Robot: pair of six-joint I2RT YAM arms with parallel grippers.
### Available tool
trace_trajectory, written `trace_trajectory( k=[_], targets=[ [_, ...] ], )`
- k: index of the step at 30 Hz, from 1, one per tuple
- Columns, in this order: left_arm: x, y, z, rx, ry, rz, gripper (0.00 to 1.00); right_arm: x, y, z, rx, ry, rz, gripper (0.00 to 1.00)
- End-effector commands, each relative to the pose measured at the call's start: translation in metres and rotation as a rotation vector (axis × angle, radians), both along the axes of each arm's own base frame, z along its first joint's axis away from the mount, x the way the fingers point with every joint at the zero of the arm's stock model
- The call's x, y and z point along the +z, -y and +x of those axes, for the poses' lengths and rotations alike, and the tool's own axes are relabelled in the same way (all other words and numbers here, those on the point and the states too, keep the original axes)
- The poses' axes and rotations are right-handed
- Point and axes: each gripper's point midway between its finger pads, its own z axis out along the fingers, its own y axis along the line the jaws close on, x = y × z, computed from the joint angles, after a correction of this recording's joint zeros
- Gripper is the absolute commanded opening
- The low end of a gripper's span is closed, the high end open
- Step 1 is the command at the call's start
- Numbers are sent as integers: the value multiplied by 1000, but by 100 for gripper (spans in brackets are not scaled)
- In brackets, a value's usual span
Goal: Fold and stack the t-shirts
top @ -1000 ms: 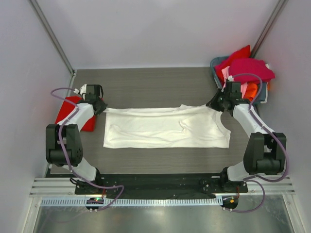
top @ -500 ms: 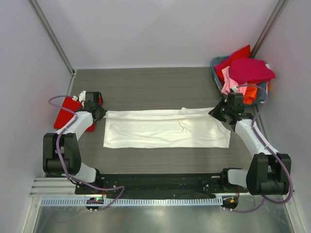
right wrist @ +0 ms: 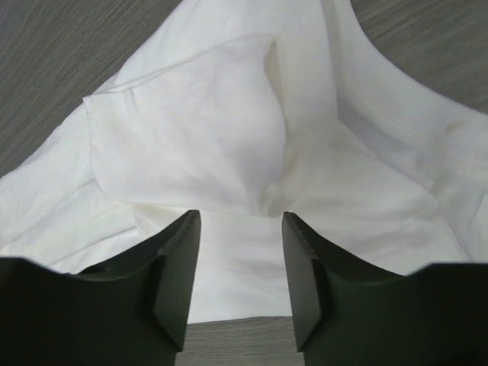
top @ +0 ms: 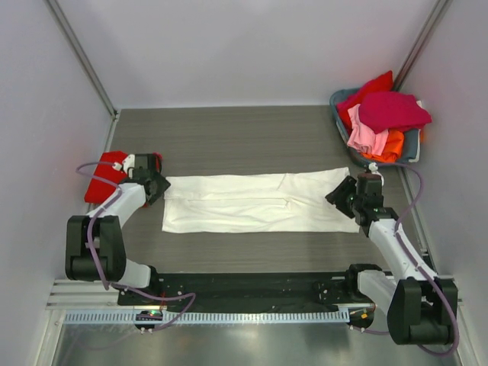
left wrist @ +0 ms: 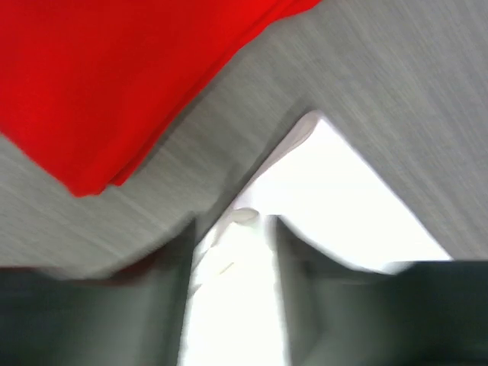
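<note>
Nearest, the right gripper (right wrist: 236,221) hangs over the right end of the white t-shirt (top: 252,204), fingers parted and gripping nothing. At the other end, the left gripper (left wrist: 232,229), blurred, also shows parted fingers. The shirt lies on the worktop (top: 229,130) as a long band: lengthwise fold done, cross folds left. Beside it sits a folded red t-shirt (top: 103,183). Far right, the basket (top: 412,143) holds a heap of t-shirts (top: 389,114) yet to fold.
</note>
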Motion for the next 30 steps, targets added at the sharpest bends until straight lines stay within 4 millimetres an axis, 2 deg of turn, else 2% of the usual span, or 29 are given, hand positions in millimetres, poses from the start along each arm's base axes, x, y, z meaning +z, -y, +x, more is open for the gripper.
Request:
trace_trajectory(
  k=[1,3,8,9,11,13,14,15,16,18,19,20,24,30],
  targets=[
    [6,-10,-18,85,26,3,58,17,10,4,-79,116,-10,57],
    [8,-9,-23,85,54,-4,68,28,12,7,-85,156,-22,60],
    [42,1,-15,17,122,-29,68,36,13,21,-48,138,-55,59],
    [54,4,-8,-6,147,-31,68,38,11,29,-34,126,-53,58],
    [55,12,-3,-38,126,-50,66,47,6,40,0,135,-53,58],
    [65,20,5,-63,122,-51,66,39,1,49,26,97,-55,58],
    [61,23,9,-76,102,-51,66,37,1,53,36,87,-61,58],
    [61,27,13,-89,95,-52,66,44,-8,59,64,97,-65,58],
    [67,33,19,-111,98,-50,66,37,-13,63,82,75,-69,58],
    [57,41,25,-137,55,-55,63,42,-14,73,86,81,-91,57],
    [60,47,31,-157,50,-57,62,41,-15,76,88,76,-99,57],
    [52,50,33,-161,21,-55,61,33,-17,78,90,50,-106,56],
    [52,72,44,-209,10,-65,58,29,-18,96,98,32,-116,56],
    [64,126,52,-308,33,-64,57,11,-24,114,123,-28,-159,57]
  ],
)
